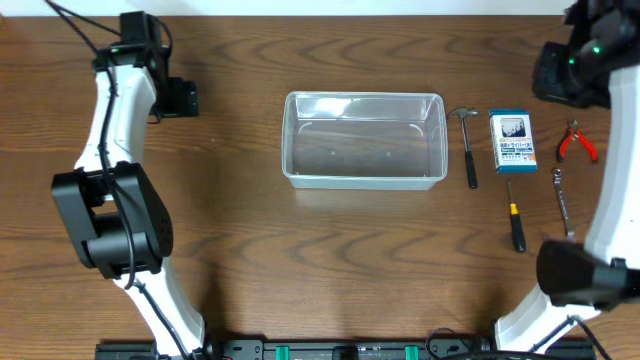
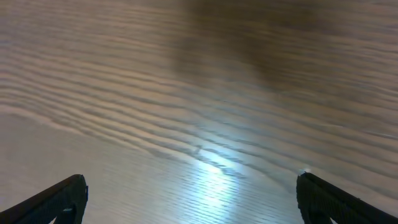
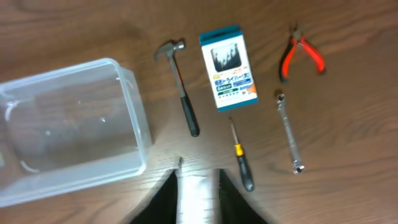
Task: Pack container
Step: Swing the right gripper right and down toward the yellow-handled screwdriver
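Left arm (image 1: 105, 120) and right arm (image 1: 608, 210): white link shells, black joint housings. Black cables (image 1: 75, 28) run along the left arm. Green indicator lamp (image 1: 597, 47) on right wrist housing. Left pincer (image 2: 189, 199) fingers: black, wedge-shaped.

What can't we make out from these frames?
Right gripper: in the right wrist view its fingers are blurred and cut by the bottom edge; overhead it is a dark mass at the top-right corner. Open or shut: slightly open.
Blue-and-white box: print is blurred in the right wrist view and too small overhead.
Container: left end is cut by the right wrist frame edge.
Left wrist view: shows only table and the open left gripper.
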Controlling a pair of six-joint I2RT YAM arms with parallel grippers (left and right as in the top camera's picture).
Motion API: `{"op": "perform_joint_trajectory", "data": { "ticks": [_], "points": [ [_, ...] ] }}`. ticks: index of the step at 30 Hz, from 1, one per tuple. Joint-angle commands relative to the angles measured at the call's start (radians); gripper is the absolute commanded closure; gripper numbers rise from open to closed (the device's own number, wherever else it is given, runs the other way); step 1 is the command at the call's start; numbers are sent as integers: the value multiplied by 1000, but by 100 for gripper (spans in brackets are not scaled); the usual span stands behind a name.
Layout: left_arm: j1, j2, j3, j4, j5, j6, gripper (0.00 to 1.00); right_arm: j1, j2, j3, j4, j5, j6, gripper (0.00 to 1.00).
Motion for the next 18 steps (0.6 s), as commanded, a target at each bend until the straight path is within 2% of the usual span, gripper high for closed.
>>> {"op": "perform_joint_trajectory", "data": {
  "ticks": [1, 3, 4, 6, 7, 13, 18],
  "points": [
    [10, 18, -4, 0, -17, -2, 2, -5, -87, 14, -4, 11, 2, 67],
    [10, 18, -4, 0, -17, -2, 2, -5, -118, 4, -4, 11, -6, 59],
    [10, 18, -4, 0, -17, -2, 2, -5, -137, -5, -4, 11, -9, 50],
    [10, 18, -4, 0, -17, -2, 2, -5, -175, -35, -4, 11, -18, 12],
    [10, 18, -4, 0, -17, -2, 2, -5, -197, -57, -4, 21, -20, 1],
    [10, 18, -4, 0, -17, -2, 2, -27, -327, -257, -3, 119, -19, 1],
    [10, 18, -4, 0, -17, -2, 2, -105, -362, -378, -3, 96, -16, 1]
  ]
}}
